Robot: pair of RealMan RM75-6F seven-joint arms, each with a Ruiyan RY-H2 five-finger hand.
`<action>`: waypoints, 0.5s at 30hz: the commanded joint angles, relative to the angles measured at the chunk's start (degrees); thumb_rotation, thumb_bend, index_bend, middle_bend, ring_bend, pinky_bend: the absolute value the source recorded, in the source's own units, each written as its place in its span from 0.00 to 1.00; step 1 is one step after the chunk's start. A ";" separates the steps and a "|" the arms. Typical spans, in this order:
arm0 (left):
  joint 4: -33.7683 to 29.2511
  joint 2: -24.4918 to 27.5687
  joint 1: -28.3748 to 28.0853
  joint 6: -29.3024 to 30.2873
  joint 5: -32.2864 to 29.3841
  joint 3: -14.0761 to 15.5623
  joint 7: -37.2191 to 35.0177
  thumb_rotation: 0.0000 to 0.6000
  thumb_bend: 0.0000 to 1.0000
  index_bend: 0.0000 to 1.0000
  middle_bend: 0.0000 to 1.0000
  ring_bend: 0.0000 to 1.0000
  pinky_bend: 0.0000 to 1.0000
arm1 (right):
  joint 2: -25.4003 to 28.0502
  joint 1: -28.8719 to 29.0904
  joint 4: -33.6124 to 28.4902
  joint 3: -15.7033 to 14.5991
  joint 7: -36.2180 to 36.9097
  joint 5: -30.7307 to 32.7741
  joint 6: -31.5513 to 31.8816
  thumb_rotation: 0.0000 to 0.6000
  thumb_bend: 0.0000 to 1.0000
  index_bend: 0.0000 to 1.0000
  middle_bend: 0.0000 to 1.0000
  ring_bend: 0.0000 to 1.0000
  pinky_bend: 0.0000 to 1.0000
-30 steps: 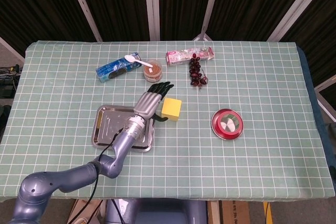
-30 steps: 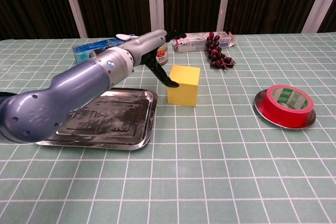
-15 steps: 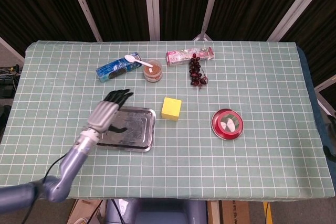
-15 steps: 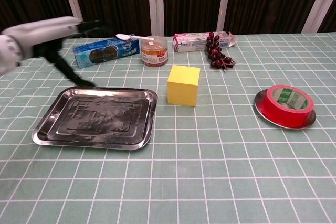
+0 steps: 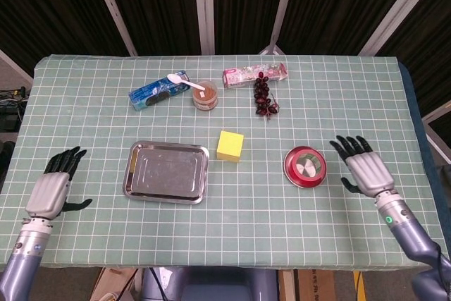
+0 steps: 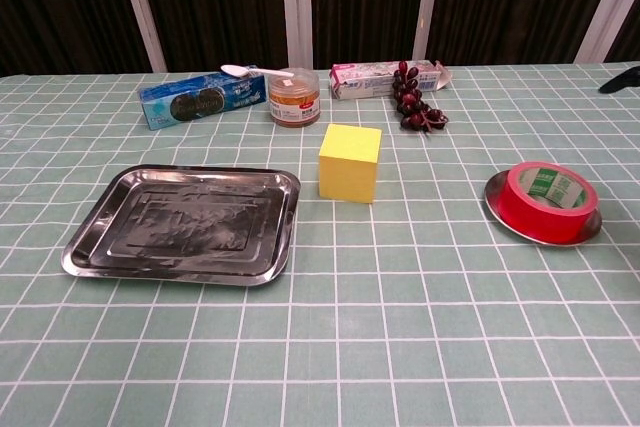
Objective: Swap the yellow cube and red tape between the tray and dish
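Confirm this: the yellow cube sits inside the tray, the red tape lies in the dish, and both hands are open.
Not quite: the yellow cube stands on the tablecloth beside the tray, as the head view shows. The red tape lies in the dish, and the left hand and right hand are open.

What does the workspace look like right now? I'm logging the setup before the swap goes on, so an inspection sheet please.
Surface: table under green checked cloth.
Job's things: yellow cube on the cloth beside the empty tray; red tape in the dish.
Clutter: cookie box, jar with spoon, pink packet, grapes along the far edge.
Hands: left hand and right hand open, holding nothing.
Cables: some beside the table at the left and near the robot's base.
Surroundings: dark curtains behind.
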 commanded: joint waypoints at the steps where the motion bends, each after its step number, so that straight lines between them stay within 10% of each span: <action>1: 2.28 -0.54 1.75 1.37 1.59 0.75 -2.33 1.00 0.03 0.00 0.02 0.00 0.00 | -3.60 3.20 -0.29 -0.01 -4.23 4.09 -3.49 0.99 0.35 0.00 0.00 0.00 0.00; 15: 2.93 -1.17 3.18 1.39 5.18 -0.53 -4.09 1.00 0.03 0.00 0.02 0.00 0.00 | -8.46 10.31 1.06 -0.12 -11.81 11.82 -7.39 0.88 0.33 0.00 0.00 0.00 0.00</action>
